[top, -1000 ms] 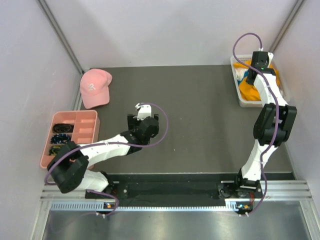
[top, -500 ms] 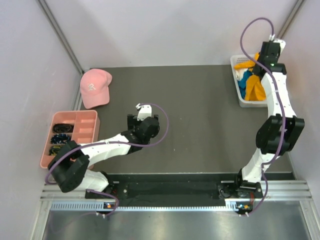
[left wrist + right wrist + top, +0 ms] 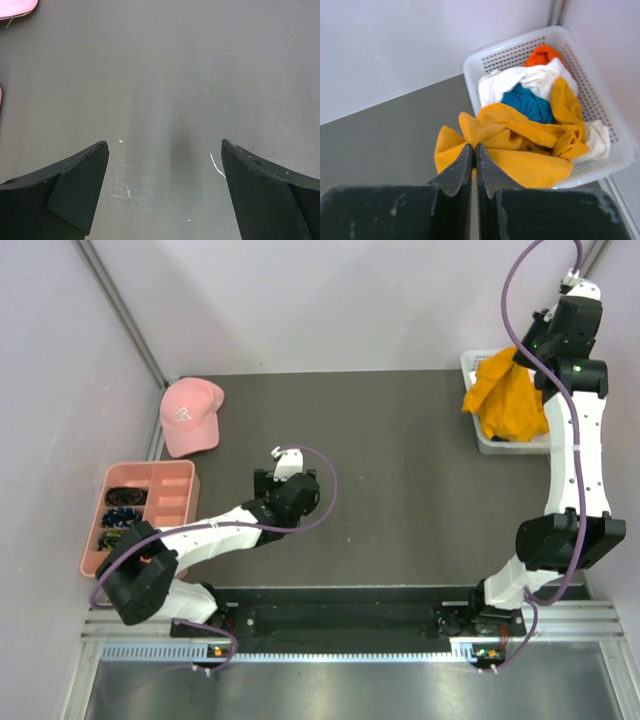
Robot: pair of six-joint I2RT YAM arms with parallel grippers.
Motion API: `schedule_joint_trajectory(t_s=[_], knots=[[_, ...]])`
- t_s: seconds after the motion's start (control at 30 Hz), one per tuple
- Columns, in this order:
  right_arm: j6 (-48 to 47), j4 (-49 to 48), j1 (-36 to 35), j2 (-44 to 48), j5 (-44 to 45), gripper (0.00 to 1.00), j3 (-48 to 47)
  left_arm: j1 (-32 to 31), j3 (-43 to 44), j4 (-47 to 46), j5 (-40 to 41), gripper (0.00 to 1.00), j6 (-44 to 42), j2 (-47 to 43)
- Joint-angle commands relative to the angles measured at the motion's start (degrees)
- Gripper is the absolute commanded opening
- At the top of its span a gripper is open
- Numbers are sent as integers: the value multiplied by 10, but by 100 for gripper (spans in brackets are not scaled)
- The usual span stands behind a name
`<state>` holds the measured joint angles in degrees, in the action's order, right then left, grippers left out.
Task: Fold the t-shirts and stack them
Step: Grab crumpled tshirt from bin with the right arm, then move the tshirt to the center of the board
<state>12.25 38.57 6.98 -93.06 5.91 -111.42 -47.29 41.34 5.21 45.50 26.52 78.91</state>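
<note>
White-and-black arms (image 3: 215, 535) carry purple cables (image 3: 334, 488) and black fingers (image 3: 75, 192).

Pale walls (image 3: 330, 300), dark table (image 3: 400, 500) — matte grey

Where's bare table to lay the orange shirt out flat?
The widest bare stretch of table lies between the left end effector and the white basket. Crowded: the basket itself, heaped with shirts, and the left edge, with pink cap and tray.

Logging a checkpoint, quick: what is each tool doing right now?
Left tool: open, holding nothing.
Right tool: closed on the orange-yellow t-shirt.
</note>
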Motion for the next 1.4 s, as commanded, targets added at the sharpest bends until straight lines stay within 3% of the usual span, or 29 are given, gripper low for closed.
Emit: schedule_joint_trajectory(t_s=[0.0, 0.13, 0.3, 0.77, 1.03, 1.37], knots=[[-12, 1, -34, 25, -54, 0, -56, 3, 26, 9, 10, 99, 6, -16], [-27, 25, -103, 19, -45, 0, -90, 3, 30, 16, 17, 99, 9, -16], [-23, 48, -141, 10, -45, 0, -131, 4, 48, 35, 28, 99, 11, -17], [-36, 39, -267, 40, -12, 0, -65, 5, 79, 59, 32, 99, 6, -19], [-65, 59, -378, 7, 44, 0, -116, 6, 76, 77, 43, 99, 13, -29], [-64, 73, -462, -16, 80, 0, -96, 9, 81, 140, 96, 99, 29, -109]])
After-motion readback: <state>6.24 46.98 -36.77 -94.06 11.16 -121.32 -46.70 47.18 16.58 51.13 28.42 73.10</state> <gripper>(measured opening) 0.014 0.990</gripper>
